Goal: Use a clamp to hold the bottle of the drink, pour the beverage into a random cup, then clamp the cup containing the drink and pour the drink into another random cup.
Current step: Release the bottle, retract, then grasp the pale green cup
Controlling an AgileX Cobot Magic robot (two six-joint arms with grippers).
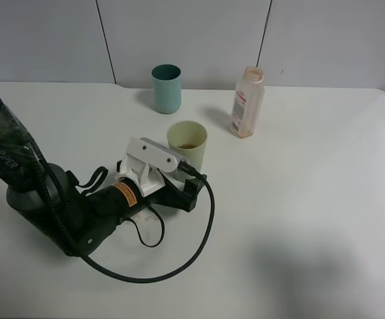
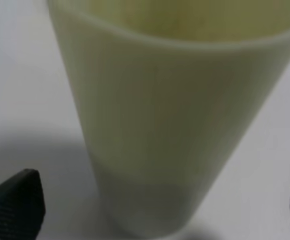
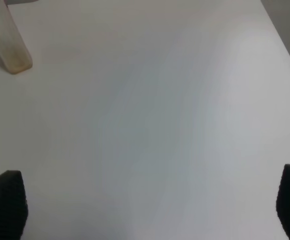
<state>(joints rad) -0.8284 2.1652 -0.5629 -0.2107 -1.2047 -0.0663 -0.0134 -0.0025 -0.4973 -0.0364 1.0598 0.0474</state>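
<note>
1. Left tool is wide; pale yellow-green cup sits between the jaws, not gripped, a little brown drink inside.
2. Right tool is wide and empty over the counter.
3. Risk: an off-centre squeeze tips the light cup and spills.
4. Teal tumbler is at the cup's 11 o'clock, bottle at 2 o'clock, both apart. Open room from 3 to 6 o'clock. No blue cup in view.

Looks like a lab: white table, grey panelled wall

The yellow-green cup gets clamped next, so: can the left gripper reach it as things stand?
Likely yes: the left gripper is open, the yellow-green cup stands right between its jaws, and nothing blocks the way.
</note>
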